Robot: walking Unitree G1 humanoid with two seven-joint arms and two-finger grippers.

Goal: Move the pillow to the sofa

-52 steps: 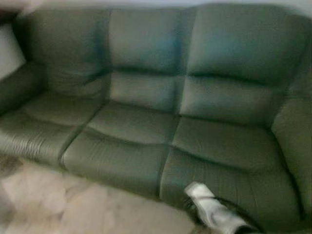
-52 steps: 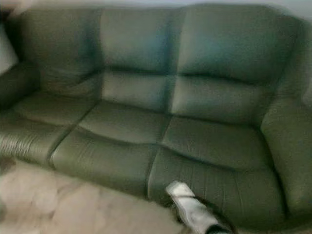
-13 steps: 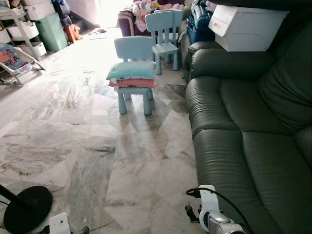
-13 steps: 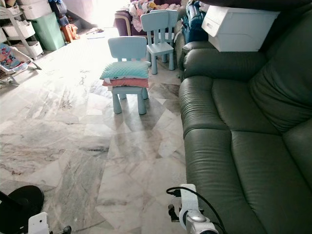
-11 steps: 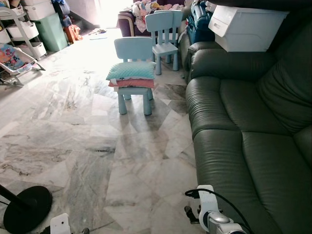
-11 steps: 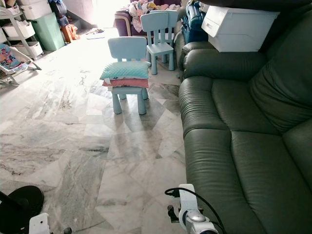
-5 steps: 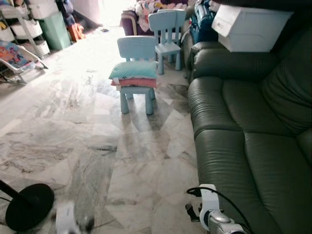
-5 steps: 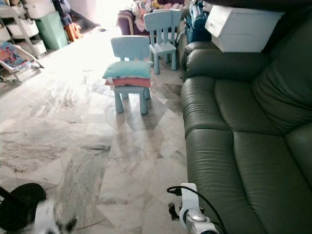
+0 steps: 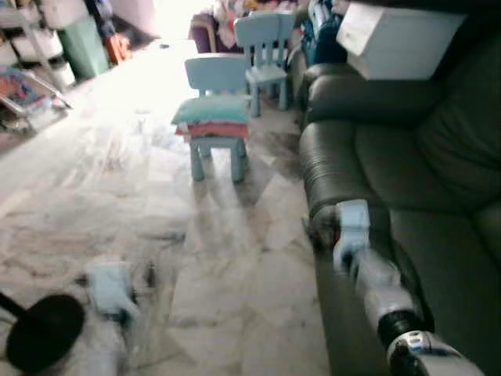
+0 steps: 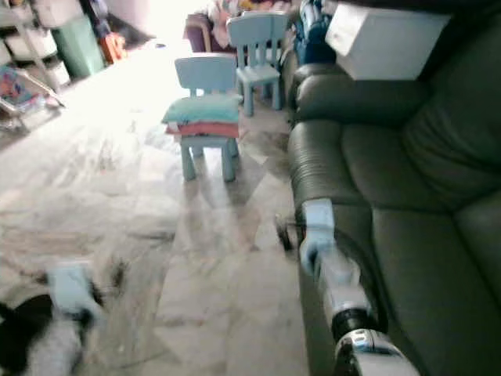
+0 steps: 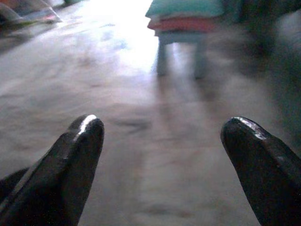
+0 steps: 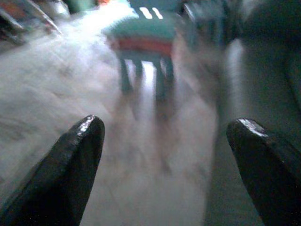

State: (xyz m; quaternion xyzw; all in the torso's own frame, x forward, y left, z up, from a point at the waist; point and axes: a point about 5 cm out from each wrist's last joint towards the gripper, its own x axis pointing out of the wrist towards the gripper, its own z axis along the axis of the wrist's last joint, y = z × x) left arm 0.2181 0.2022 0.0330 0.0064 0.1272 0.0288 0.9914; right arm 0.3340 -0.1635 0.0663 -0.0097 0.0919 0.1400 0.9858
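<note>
The marble floor (image 9: pixel 156 180) takes up the scene from about 6 to 11 o'clock, blurred in the head views. The dark green sofa (image 9: pixel 407 157) runs along the 2 to 5 o'clock side, with a white box (image 9: pixel 399 39) on its far arm at about 1 o'clock. Toward 12 o'clock stands a small light blue chair (image 9: pixel 215 78), a second chair (image 9: pixel 262 35) just behind it. The teal pillow (image 9: pixel 210 111) lies on the near chair's seat, stacked on a pink one (image 9: pixel 213 129), well apart from both arms. The right hand (image 12: pixel 164 155) is raised at about 4 o'clock beside the sofa's front edge, fingers spread wide. The left hand (image 11: pixel 160 160) sits low at about 8 o'clock over the floor, near a black round base (image 9: pixel 39 333), fingers likewise spread.
</note>
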